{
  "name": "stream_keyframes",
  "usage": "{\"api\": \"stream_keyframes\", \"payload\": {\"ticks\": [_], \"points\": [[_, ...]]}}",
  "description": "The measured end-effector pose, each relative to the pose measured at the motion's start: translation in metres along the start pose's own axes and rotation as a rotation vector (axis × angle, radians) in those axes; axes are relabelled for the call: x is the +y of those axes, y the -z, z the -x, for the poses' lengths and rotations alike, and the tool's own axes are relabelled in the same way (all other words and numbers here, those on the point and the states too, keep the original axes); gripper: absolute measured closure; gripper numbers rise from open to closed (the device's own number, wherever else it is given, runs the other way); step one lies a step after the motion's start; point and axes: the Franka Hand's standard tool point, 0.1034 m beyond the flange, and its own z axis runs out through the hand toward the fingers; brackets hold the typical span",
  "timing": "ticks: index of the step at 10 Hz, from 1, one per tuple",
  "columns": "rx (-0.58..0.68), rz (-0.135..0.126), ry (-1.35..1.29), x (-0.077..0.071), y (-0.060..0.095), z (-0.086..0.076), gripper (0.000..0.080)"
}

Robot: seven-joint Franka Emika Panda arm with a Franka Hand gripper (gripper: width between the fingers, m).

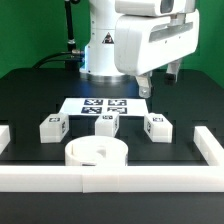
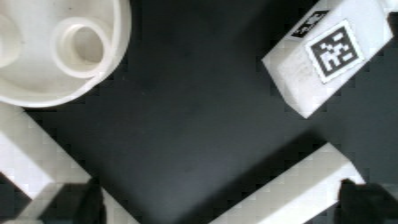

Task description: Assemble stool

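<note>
The white round seat [image 1: 98, 153] lies on the black table near the front rail, recessed side up. It also shows in the wrist view [image 2: 54, 50]. Three short white legs with square tags stand in a row behind it: one at the exterior view's left [image 1: 52, 126], one in the middle [image 1: 107, 123], one at the right [image 1: 157, 125]. One leg shows in the wrist view [image 2: 329, 55]. My gripper [image 1: 158, 80] hangs above the table in front of the right leg. In the wrist view my gripper [image 2: 217, 208] is open and holds nothing.
The marker board [image 1: 105, 107] lies flat behind the legs. Long white border rails run along the front [image 1: 130, 178] and the right side [image 1: 208, 145]. A rail also crosses the wrist view [image 2: 267, 185]. The robot base stands at the back.
</note>
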Motion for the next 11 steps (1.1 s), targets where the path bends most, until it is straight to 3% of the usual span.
{"api": "stream_keyframes", "payload": {"ticks": [6, 7, 11], "points": [[0.001, 0.000, 0.017, 0.002, -0.003, 0.002, 0.0150], [0.005, 0.005, 0.071, 0.012, -0.013, 0.013, 0.0150], [-0.012, -0.022, 0.132, 0.039, -0.045, 0.039, 0.0150]]}}
